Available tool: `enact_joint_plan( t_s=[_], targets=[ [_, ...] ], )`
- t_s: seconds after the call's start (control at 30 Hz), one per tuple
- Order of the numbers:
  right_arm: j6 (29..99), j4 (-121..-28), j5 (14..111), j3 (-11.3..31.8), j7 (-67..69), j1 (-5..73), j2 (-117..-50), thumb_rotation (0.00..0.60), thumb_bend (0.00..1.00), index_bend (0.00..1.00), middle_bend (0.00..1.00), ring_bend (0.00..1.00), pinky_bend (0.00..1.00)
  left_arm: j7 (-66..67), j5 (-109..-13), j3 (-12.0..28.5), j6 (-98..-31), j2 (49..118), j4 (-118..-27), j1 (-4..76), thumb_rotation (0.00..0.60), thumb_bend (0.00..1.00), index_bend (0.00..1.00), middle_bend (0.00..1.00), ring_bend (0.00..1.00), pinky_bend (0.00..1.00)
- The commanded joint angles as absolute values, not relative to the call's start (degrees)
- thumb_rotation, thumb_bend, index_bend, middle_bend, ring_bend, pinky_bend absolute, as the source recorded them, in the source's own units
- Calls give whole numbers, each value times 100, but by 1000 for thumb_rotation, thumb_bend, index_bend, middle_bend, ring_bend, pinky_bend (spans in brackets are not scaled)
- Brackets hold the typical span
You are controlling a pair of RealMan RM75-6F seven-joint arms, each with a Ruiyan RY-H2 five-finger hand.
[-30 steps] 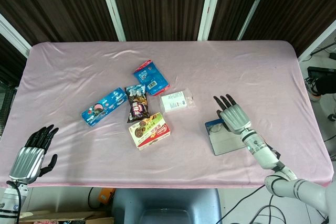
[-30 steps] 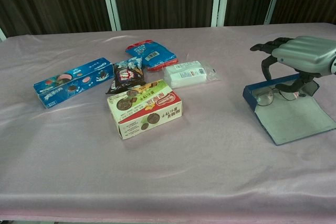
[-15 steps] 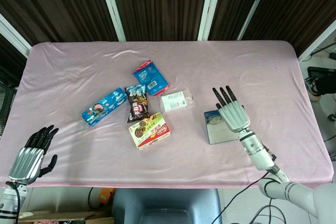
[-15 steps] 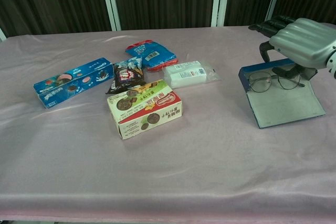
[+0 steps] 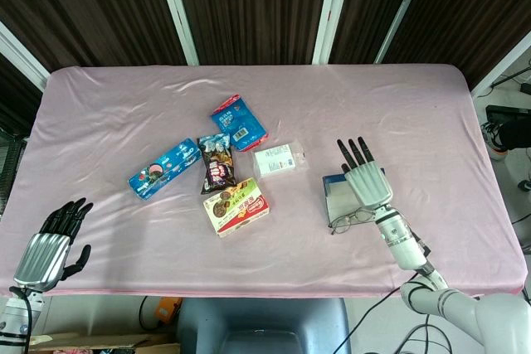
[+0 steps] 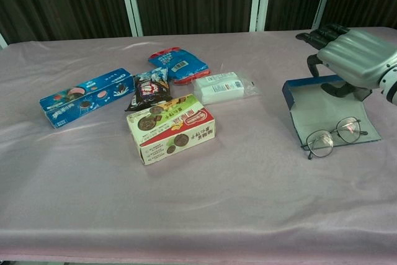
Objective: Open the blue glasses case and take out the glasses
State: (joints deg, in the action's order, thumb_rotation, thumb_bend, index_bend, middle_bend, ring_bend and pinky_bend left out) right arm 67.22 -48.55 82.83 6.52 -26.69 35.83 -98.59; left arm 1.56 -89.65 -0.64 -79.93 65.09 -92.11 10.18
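Note:
The blue glasses case (image 6: 317, 105) (image 5: 334, 191) is held open and tilted over the pink cloth at the right, pale lining facing up. The thin-rimmed glasses (image 6: 334, 138) (image 5: 352, 220) lie unfolded at the near edge of the case flap, partly on the cloth. My right hand (image 6: 352, 58) (image 5: 366, 180) holds the far part of the case, fingers stretched forward and thumb down by the case's back wall. My left hand (image 5: 51, 244) hangs off the table's near-left corner, fingers apart and empty; the chest view does not show it.
Left of the case lie a white wrapped packet (image 6: 220, 87), a cookie box (image 6: 172, 128), a dark snack bag (image 6: 149, 90), a red-blue packet (image 6: 178, 63) and a long blue biscuit box (image 6: 86, 97). The table's near edge (image 5: 249, 289) runs close to my left hand only.
The glasses have slid out from under my right hand to the near edge of the case flap. The case shifted slightly toward the table's middle. The left hand stayed put.

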Motion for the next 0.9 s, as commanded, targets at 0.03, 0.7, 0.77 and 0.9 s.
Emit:
enact_joint_plan(
  t_s=[0.03,0.7,0.77,0.9],
  targets=[
    [6762,-4716,8194,775,-2751,3593,-9912,600,525,634,25,0,0,159,-8966,-64,-7998,6509,-9212,1016,600,444,0,14,18,133],
    [5738,-3035,7309,1309,-2559,3731,-10359,600,525,394,30,0,0,176,-8947,-47,-8026,6520,-9205,1001,600,443,0,14,18,133],
    [5510,-2976,7247,1326,-2269,3735,-10375,600,525,327,14,0,0,231,-8926,-45,-7974,6548,-9206,1023,600,443,0,14,18,133],
    [5313,-3132,7304,1259,-1911,3751,-10258,600,524,191,0,0,0,293,-8859,-25,-7913,6575,-9216,1046,600,443,0,13,21,135]
  ],
)
